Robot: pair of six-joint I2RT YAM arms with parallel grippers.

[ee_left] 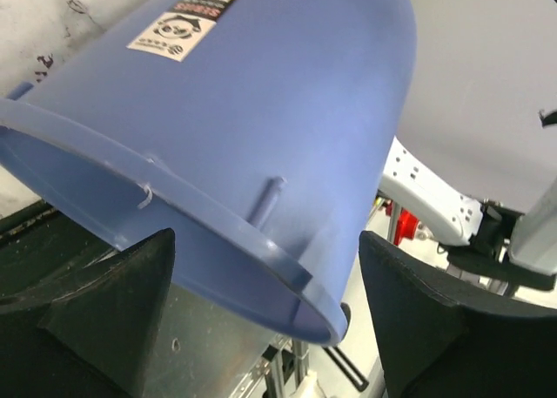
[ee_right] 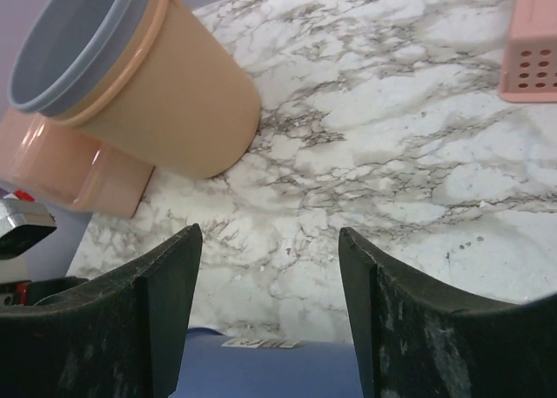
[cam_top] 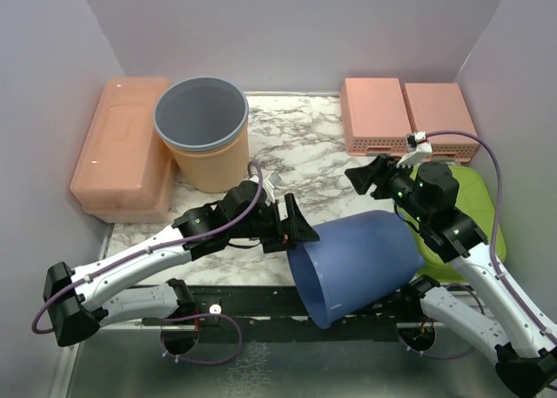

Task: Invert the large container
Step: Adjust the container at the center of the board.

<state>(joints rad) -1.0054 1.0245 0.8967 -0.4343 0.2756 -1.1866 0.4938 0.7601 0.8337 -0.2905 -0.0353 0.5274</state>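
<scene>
Over marble table (cam_top: 318, 145), left gripper (cam_top: 294, 228) and right gripper (cam_top: 367, 177), both agape, flank tipped container (cam_top: 361, 259).

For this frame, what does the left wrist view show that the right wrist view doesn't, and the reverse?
Only left wrist: the flared rim of the large blue plastic container, and a white arm link behind it. Only right wrist: the peach plastic bucket with a grey bucket nested inside, and a corner of a pink perforated crate. Both: the white marble tabletop, part of the blue container, and an open pincer, the left pincer and right pincer respectively.
</scene>
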